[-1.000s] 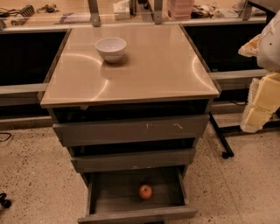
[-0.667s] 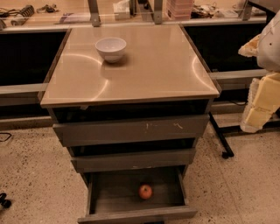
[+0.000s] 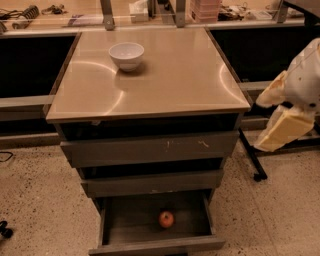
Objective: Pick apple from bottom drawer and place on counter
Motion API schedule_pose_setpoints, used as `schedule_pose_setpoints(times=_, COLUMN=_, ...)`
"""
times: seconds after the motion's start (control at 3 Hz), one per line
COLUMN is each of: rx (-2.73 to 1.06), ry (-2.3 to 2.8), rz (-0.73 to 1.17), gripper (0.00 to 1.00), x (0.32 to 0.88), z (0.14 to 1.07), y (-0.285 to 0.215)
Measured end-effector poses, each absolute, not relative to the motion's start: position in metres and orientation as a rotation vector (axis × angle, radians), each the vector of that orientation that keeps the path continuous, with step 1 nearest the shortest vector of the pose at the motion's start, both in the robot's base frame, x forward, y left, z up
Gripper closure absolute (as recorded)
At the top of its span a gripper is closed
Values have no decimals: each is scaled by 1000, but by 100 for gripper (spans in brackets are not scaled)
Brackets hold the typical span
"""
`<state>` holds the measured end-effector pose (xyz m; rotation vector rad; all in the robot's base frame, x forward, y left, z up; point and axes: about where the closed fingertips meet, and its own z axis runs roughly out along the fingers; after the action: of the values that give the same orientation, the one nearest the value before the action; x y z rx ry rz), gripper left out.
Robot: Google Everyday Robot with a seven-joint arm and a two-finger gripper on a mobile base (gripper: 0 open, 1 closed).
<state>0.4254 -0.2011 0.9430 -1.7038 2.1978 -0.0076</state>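
Note:
The small red apple (image 3: 166, 219) lies in the open bottom drawer (image 3: 155, 244), near the middle of its dark floor. The beige counter (image 3: 150, 75) tops the grey drawer cabinet. My gripper (image 3: 283, 128), white and cream coloured, hangs at the right edge of the view, beside the cabinet's right side at about the height of the top drawer. It is well above and to the right of the apple and holds nothing that I can see.
A white bowl (image 3: 126, 55) stands on the counter's back left part. Two taller grey drawers (image 3: 150, 149) are slightly pulled out above the bottom one. A cluttered bench (image 3: 150, 12) runs behind. A dark wheeled stand leg (image 3: 252, 160) sits on the speckled floor at the right.

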Motion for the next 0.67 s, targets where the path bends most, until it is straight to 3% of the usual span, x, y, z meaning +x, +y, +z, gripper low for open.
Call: schedule_pose_setpoints(times=0.67, rx=-1666, ry=2217, rz=228, gripper=87, x=402, z=799, y=-153)
